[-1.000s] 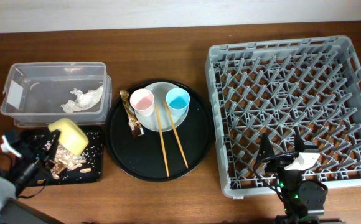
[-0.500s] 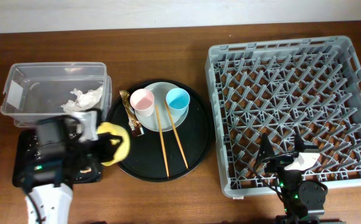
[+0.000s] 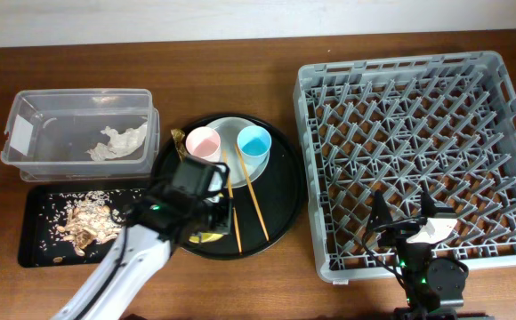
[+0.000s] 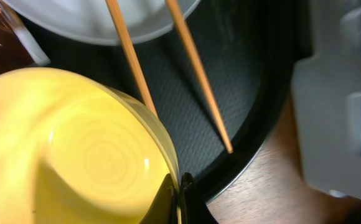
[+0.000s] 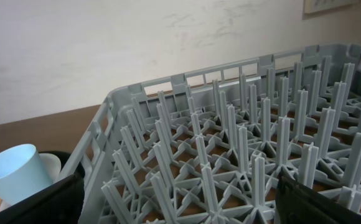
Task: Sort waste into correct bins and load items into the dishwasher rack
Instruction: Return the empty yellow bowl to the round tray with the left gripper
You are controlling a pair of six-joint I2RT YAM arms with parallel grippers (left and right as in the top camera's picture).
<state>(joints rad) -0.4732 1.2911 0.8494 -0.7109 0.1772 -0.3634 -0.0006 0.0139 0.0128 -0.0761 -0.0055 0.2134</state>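
Observation:
My left gripper [image 3: 206, 218] hangs over the front of the round black tray [image 3: 280, 200], shut on the rim of the yellow bowl [image 4: 75, 149]. The arm hides most of the bowl from overhead. The wooden chopsticks [image 3: 256, 209] lie just right of it and also show in the left wrist view [image 4: 196, 68]. The pink cup [image 3: 202, 142] and blue cup [image 3: 253, 140] stand on the pale plate [image 3: 231, 127]. The gold wrapper [image 3: 187, 160] lies left of the plate. My right gripper [image 3: 409, 213] is open and empty over the front of the grey dishwasher rack [image 3: 418, 116].
The clear box [image 3: 27, 116] at the far left holds white tissue [image 3: 116, 142]. In front of it the shallow black tray [image 3: 40, 249] holds flaky food scraps [image 3: 84, 220]. In the right wrist view the rack's pegs [image 5: 230, 137] fill the frame, with the blue cup [image 5: 12, 174] at left.
My left arm has swung right from the shallow black tray to the round tray, carrying the yellow bowl. The scraps now lie uncovered in the shallow tray. The right arm has not moved.

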